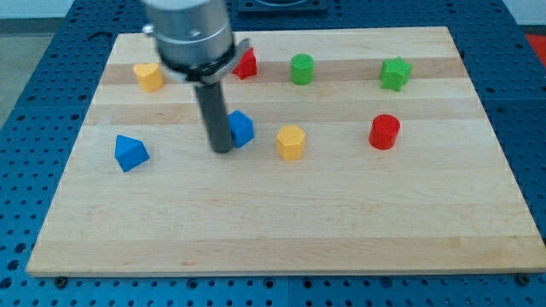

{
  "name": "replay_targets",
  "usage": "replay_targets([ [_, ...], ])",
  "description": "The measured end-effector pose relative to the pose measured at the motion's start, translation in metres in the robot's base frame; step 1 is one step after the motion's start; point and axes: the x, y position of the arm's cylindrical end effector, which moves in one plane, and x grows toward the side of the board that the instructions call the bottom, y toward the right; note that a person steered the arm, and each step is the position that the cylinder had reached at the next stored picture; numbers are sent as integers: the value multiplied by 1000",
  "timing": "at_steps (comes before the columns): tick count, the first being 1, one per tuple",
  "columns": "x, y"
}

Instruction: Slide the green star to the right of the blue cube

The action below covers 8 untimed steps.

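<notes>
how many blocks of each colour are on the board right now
yellow: 2 – yellow heart, yellow hexagonal block
red: 2 – red block partly behind the arm, red cylinder
green: 2 – green cylinder, green star
blue: 2 – blue cube beside my tip, blue triangular block
total: 8
</notes>
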Motion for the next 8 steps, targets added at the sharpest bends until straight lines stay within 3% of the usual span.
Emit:
replay_targets([
  [1,-30,47],
  [3,-17,64],
  [4,-56,127],
  [7,-94,310],
  [8,-126,312],
])
